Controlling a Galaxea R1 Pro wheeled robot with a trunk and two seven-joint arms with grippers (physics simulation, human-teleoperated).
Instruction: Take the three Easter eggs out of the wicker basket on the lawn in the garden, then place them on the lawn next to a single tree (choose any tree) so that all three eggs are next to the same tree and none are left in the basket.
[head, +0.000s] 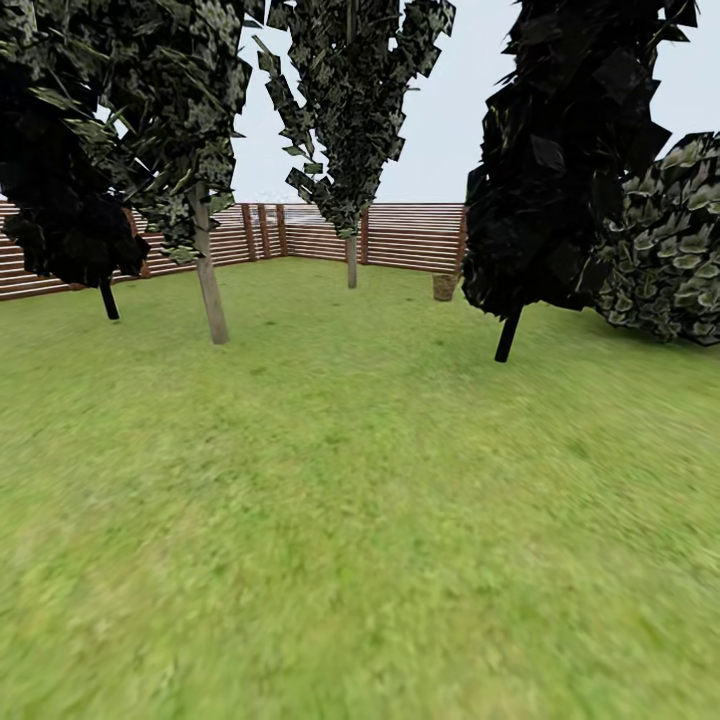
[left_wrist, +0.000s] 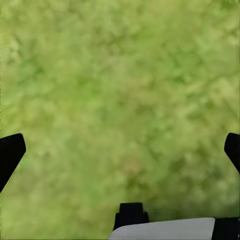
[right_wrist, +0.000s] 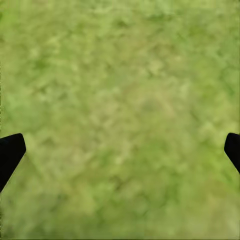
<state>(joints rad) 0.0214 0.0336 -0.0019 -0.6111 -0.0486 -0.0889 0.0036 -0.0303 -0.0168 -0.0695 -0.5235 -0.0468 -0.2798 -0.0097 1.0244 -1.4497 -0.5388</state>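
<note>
basket: maybe the small brown object (head: 444, 286) right of centre in the head view, by the far fence; too small to confirm. No eggs visible.
trees: pale-trunk tree (head: 208, 280) upper left; thinner one (head: 351, 262) centre, near the fence corner; dark-trunk ones at far left (head: 108, 298) and right of centre (head: 507, 338).
left pincer (left_wrist: 120, 150): open, black tips at both frame edges, nothing between, grass below.
right pincer (right_wrist: 120, 150): open, empty, over bare grass.
step: my read, transit toward the basket; no pick started.
risks: brown object may not be the basket, so a wrong heading wastes the drive; dark tree beside it could block the base or an arm; round bush (head: 672, 240) at right edge is no valid drop spot.
surface: lawn (head: 360, 520), flat, mottled green, blurred up close.
surroundings: slat fence (head: 410, 236) across the back, pale sky.
</note>
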